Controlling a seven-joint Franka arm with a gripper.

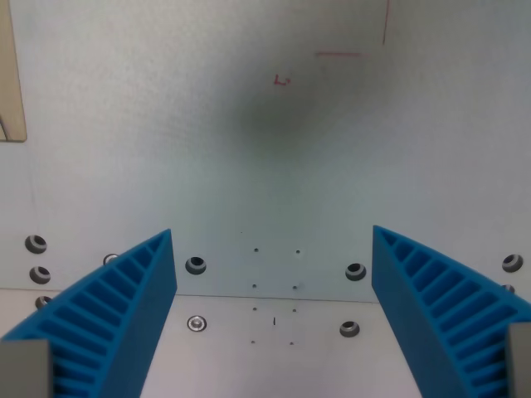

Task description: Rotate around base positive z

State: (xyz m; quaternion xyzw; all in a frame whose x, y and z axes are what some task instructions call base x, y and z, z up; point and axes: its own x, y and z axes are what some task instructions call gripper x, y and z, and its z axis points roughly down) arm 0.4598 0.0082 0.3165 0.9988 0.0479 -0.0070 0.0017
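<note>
Only the wrist view is given. My gripper point(274, 240) hangs open above a pale metal tabletop point(265, 149), its two blue ribbed fingers point(124, 307) rising from the lower corners with a wide gap and nothing between them. A soft dark shadow lies on the surface above the gap. No object to grasp shows in this view.
Bolt holes point(195, 264) and small screw dots run across the plate near a seam line. Thin red marks point(337, 55) are drawn at the top. A beige wooden edge point(10, 75) stands at the wrist view's left.
</note>
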